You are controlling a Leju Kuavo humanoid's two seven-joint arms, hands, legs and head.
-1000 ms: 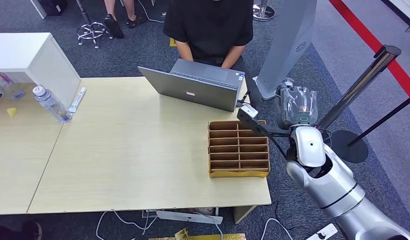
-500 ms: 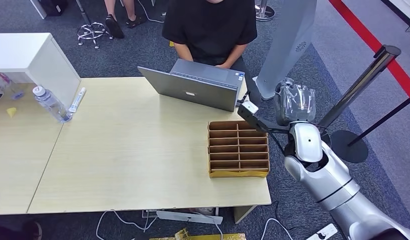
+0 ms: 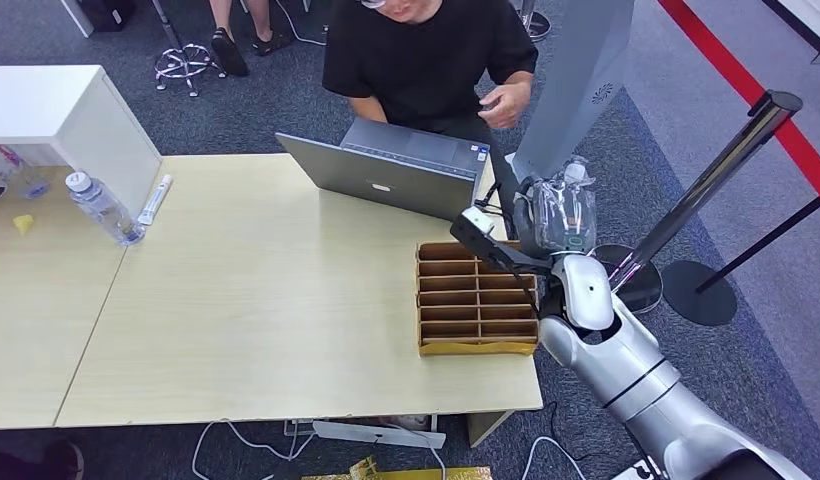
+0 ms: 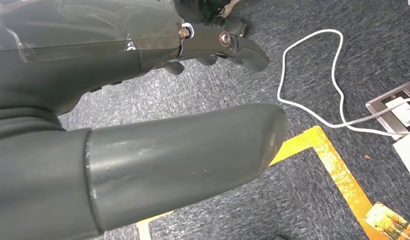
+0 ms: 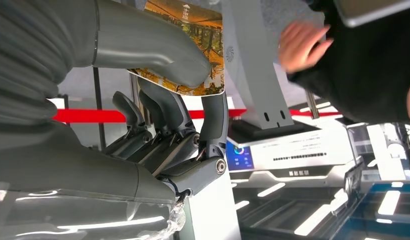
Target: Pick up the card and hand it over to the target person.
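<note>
A: From the head view, where is the right robot hand (image 3: 564, 212)?
B: Raised past the table's (image 3: 286, 330) far right corner, above grey carpet, between the laptop (image 3: 386, 175) and the slanted post (image 3: 701, 190). The person's hand (image 3: 504, 103) is lifted near it, apart.

A: And the left wrist view?
B: The left robot hand (image 4: 143, 100) hangs over carpet with a white cable (image 4: 313, 85); fingers apart, holding nothing.

A: Right wrist view?
B: The card (image 5: 203, 50) is pinched between the thumb and fingers (image 5: 213, 120), its edge free toward the person's hand.
</note>
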